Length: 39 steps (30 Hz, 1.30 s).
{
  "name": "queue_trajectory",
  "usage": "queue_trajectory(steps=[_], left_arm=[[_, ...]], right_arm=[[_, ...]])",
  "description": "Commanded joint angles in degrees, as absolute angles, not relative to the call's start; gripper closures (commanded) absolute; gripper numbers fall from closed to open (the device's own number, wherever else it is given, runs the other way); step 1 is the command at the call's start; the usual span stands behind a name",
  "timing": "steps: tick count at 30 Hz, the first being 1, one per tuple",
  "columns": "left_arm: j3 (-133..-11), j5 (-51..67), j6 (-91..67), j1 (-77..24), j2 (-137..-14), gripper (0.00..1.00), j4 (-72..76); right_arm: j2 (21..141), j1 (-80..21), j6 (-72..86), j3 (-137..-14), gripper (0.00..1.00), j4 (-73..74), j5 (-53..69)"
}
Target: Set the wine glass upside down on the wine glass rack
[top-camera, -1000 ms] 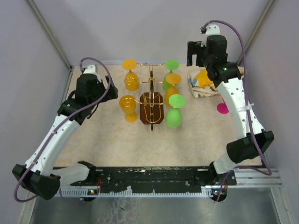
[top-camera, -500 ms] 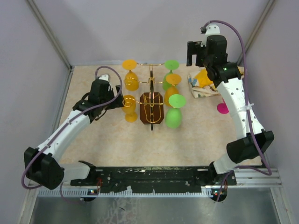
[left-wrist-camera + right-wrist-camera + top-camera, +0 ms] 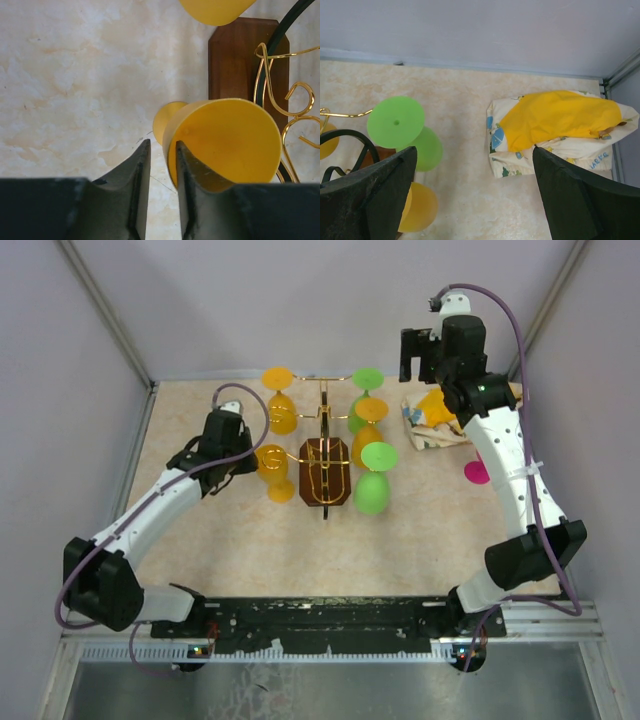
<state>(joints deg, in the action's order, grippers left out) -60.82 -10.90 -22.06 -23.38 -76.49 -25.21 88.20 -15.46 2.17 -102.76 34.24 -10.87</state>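
Note:
The wine glass rack (image 3: 325, 445) of gold wire stands mid-table on its dark wooden base (image 3: 325, 475). Several wine glasses hang on it upside down. My left gripper (image 3: 250, 462) is right against the front-left yellow wine glass (image 3: 272, 468). In the left wrist view the jaws (image 3: 161, 142) stand only a narrow gap apart with the rim of that yellow glass between them. The right finger (image 3: 192, 190) overlaps that yellow glass (image 3: 225, 145), next to the rack's wire (image 3: 280, 100) and base (image 3: 235, 60). My right gripper (image 3: 418, 360) is raised at the back right, wide open (image 3: 474, 149) and holding nothing.
Two green glasses (image 3: 373, 485) (image 3: 365, 390) and two more yellow ones (image 3: 280, 405) (image 3: 370, 425) hang on the rack. A yellow and white patterned bag (image 3: 435, 420) (image 3: 555, 125) lies at the back right. A pink disc (image 3: 476, 472) shows beside the right arm.
My left arm has swung right and forward up to the front-left yellow glass, and its jaws have narrowed from wide open to a slim gap. The right arm has not moved.

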Motion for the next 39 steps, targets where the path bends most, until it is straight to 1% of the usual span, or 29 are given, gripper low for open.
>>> queue_trajectory(steps=[1,4,6,7,16,19,23,26,32,35,39], left_arm=[[-61.3,-10.6,-21.4,-23.1,-77.3,0.75,-23.9],[-61.4,-10.7,-21.7,-23.1,-77.5,0.91,-24.1],[-61.6,-11.5,-21.7,-23.0,-77.1,0.99,-24.2],[-61.9,-12.0,-21.6,-23.0,-77.0,1.00,-24.4],[-66.0,-26.4,-18.7,-19.0,-74.5,1.00,-27.7],[-67.1,-30.8,-15.8,-17.7,-72.6,1.00,-24.4],[-69.6,-34.2,-7.7,-17.4,-70.8,1.00,-17.4],[-71.8,-33.0,-1.3,-17.3,-69.9,1.00,-10.3],[-74.9,-22.5,13.2,-17.8,-67.8,1.00,4.0],[-72.3,-18.8,18.6,-18.1,-65.7,1.00,13.3],[-64.6,-10.9,23.8,-19.5,-62.3,1.00,26.2]], right_arm=[[86.6,-15.2,1.8,-102.4,0.01,31.9,-10.9],[86.6,-15.1,1.6,-102.3,0.01,31.8,-10.7],[86.6,-15.2,1.5,-102.2,0.01,31.7,-10.6],[86.6,-15.2,1.4,-102.1,0.01,31.6,-10.5],[86.5,-15.2,1.7,-101.8,0.01,31.0,-8.7],[85.9,-15.2,1.6,-101.6,0.01,30.2,-6.1],[84.3,-15.2,2.6,-100.0,0.01,27.0,-0.2],[84.4,-15.2,4.5,-100.4,0.01,26.7,3.1],[84.9,-15.2,9.8,-100.7,0.01,24.6,8.1],[85.4,-15.2,15.7,-102.8,0.01,23.3,12.5],[86.7,-15.3,26.9,-105.6,0.01,20.9,18.9]])
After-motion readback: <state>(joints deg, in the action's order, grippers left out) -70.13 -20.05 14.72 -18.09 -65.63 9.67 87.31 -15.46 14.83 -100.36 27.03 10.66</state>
